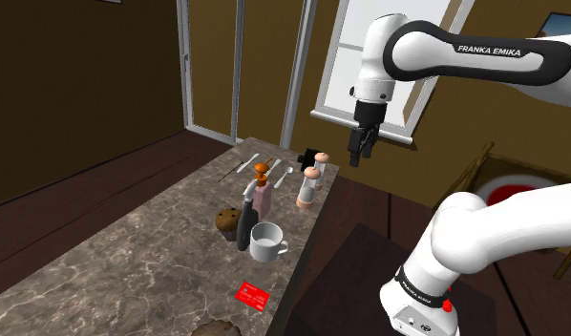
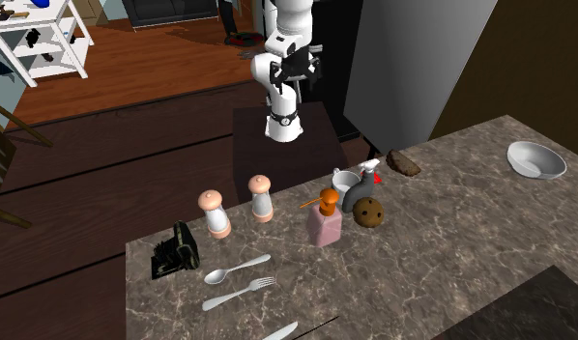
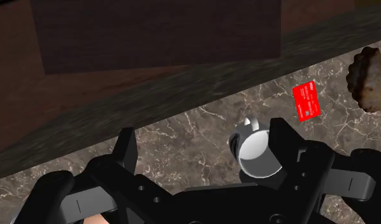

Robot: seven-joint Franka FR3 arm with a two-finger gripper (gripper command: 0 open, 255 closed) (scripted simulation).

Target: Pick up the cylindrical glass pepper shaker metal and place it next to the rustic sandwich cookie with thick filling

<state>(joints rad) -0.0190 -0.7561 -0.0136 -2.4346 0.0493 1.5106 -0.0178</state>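
The countertop [image 1: 131, 248] is grey-brown marble with pale veins, the mug [image 1: 266, 241] white, the card [image 1: 252, 295] red, the soap bottle [image 2: 325, 227] pink with an orange pump; the shaker [image 2: 262, 198] and its twin [image 2: 216, 212] are whitish with peach tops

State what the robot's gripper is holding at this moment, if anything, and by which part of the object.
Nothing is held. The gripper hangs open in the air, its fingers apart and clasping nothing.

Brown cookie [image 3: 372, 79] partly beyond edge.
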